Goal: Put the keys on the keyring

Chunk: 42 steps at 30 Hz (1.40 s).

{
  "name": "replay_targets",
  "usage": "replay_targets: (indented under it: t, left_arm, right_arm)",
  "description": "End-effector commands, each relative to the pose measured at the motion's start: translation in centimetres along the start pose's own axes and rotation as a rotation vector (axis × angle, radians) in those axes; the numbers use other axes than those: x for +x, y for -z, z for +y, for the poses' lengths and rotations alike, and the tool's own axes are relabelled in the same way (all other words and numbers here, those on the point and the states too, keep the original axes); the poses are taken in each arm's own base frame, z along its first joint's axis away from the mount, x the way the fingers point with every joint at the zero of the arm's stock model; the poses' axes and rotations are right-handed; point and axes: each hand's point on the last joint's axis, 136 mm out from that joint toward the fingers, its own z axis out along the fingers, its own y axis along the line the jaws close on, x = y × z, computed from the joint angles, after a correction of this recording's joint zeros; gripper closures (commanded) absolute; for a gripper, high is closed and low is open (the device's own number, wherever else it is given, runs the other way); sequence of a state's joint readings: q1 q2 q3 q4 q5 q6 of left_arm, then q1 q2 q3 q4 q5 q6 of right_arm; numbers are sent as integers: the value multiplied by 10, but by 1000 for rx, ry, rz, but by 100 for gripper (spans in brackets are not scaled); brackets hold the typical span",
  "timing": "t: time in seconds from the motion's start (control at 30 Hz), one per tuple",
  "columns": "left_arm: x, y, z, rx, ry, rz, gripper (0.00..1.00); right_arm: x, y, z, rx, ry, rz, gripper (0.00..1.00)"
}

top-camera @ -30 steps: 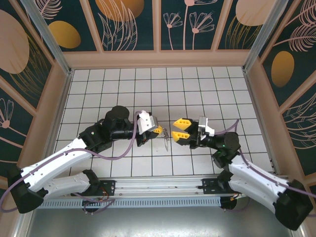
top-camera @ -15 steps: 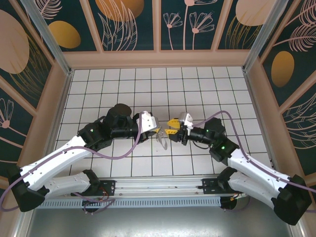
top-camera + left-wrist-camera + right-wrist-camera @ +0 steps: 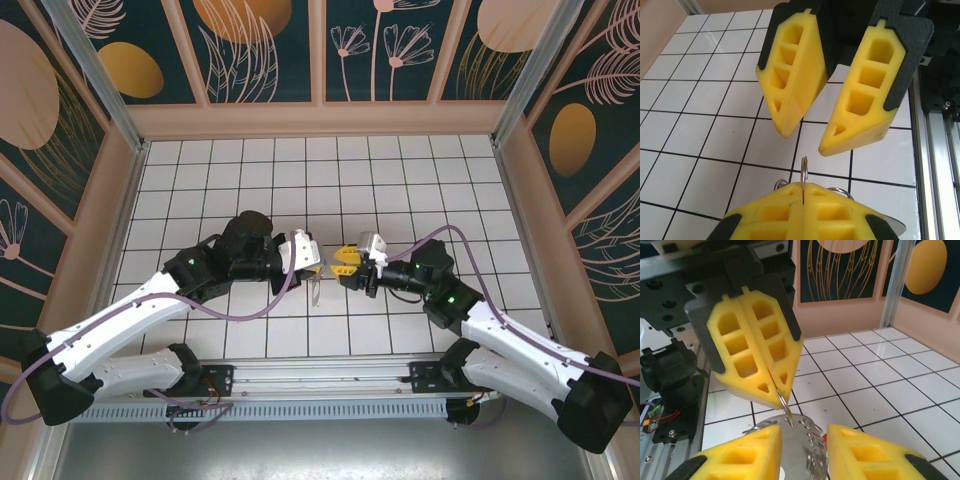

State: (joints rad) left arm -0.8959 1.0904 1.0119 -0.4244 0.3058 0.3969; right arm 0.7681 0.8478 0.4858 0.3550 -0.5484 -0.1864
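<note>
Clamping the keyring (image 3: 803,172), the left hand (image 3: 802,192) holds it before the parted right hand (image 3: 810,141).

The right gripper (image 3: 343,264) has drawn in toward the left gripper (image 3: 317,264), its spread fingers now just beside the keyring (image 3: 803,174).

no legible writing anywhere, no brand marks, no labels, no numbers, no signs to read
</note>
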Motion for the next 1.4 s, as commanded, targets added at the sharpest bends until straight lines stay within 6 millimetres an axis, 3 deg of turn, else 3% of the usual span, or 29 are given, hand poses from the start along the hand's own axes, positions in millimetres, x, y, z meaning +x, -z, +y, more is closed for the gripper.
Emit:
replay_targets:
  t: [0.0, 0.3, 0.53, 0.87, 1.17, 1.3, 1.37]
  left_arm:
    - [-12, 5, 1, 2, -25, -32, 100]
    - [-13, 3, -1, 20, -22, -31, 100]
    - [-12, 2, -2, 27, -18, -28, 100]
    - [-14, 3, -3, 33, -20, -38, 100]
    - [-13, 3, -4, 35, -22, -38, 100]
    - [-14, 1, -4, 40, -24, -46, 100]
    - [-15, -1, -4, 47, -22, -42, 100]
  right_arm:
    - [-23, -1, 6, -31, 54, -53, 72]
    - [-25, -8, 11, -74, 63, -53, 75]
    - [-22, -16, 9, -79, 75, -24, 87]
    - [-14, -16, 11, -88, 67, 14, 77]
    - [-9, -17, 12, -99, 60, 40, 77]
    - [-7, -16, 15, -119, 54, 57, 79]
    - [-6, -15, 16, -118, 57, 54, 88]
